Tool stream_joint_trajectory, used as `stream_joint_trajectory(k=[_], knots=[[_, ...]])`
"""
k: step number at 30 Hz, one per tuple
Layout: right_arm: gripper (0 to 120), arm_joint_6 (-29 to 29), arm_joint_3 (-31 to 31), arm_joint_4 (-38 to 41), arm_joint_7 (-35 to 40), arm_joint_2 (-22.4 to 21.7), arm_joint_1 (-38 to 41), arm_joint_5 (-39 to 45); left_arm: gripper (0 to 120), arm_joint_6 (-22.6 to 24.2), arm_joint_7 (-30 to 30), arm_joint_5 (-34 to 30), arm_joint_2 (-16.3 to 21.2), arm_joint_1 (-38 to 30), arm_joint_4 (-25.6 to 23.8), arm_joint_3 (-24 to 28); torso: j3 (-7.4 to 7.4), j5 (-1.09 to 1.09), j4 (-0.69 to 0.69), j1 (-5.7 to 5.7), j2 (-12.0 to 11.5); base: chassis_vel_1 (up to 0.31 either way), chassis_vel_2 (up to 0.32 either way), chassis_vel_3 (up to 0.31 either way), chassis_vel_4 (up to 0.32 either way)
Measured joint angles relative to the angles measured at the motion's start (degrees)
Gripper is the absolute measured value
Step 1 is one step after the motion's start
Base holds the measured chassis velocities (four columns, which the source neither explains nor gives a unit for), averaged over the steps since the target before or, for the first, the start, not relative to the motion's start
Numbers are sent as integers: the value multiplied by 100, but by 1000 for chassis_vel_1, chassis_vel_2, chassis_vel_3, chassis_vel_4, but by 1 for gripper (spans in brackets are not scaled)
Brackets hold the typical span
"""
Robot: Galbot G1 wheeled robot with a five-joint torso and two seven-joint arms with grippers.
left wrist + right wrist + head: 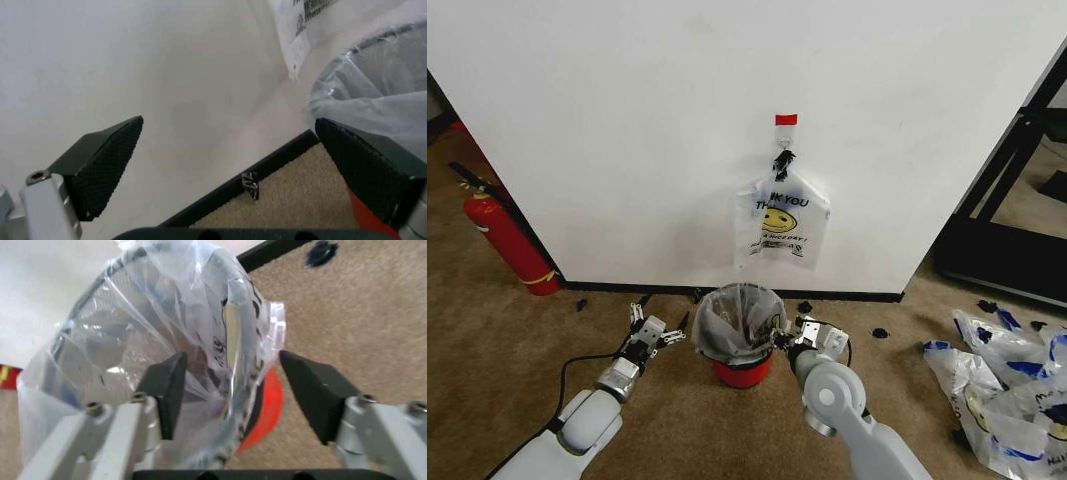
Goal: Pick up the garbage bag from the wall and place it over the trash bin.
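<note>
I'd pinch the flimsy, slippery garbage bag [780, 222] at its bunched handles, twelve o'clock from the trash bin [740, 335]; left gripper [653, 331] and right gripper [789, 333] jaws spread.

White wall [627, 120] with black baseboard [607, 287], brown carpet floor [487, 380]. Red fire extinguisher [507, 238] stands at wall's left end; black frame furniture [1017, 190] sits at right. Even indoor light, no strong shadows.

A smiley-printed garbage bag [779, 222] hangs on the wall above the already plastic-lined trash bin [740, 330].
</note>
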Motion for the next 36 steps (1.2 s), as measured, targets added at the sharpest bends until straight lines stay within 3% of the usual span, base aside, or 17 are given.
stream_joint_trajectory(k=[7,12,14,15,16,20,26,36], knots=[[84,231,156,781,-968,-591,-911,-1000,100,11,-94,-328,-107,41,-242,-285,-1,1,-2,0,0,0,0,0,0],[98,1251,434,986,-2104,-839,-1565,-2635,100,58,-310,-879,-380,202,-624,-522,-1,1,-3,-1,0,0,0,0,0],[100,2341,657,847,-2564,-819,-1765,-3581,100,58,-340,-1383,-626,356,-917,-687,-2,0,-3,-1,1,0,0,0,0],[100,2341,657,847,-2564,-819,-1765,-3581,100,58,-340,-1383,-626,356,-917,-687,-2,0,-3,-1,1,0,0,0,0],[100,3058,795,666,-2825,-756,-1820,-4108,100,3,-289,-1665,-801,460,-1084,-802,-2,1,-3,-1,1,0,0,0,0],[100,4511,1465,161,-3434,-421,-1990,-5660,100,-443,-39,-2271,-1248,766,-1419,-1110,-2,2,-2,-1,1,0,0,0,0],[100,5027,2103,44,-3470,16,-2402,-6282,100,-1140,557,-2327,-1530,985,-1388,-1437,-2,-1,-2,-1,1,0,0,0,0],[100,5608,2721,475,-3488,1231,-3019,-7003,100,-1272,817,-1983,-2065,1314,-1733,-1998,-2,0,-2,-1,1,0,0,0,0]])
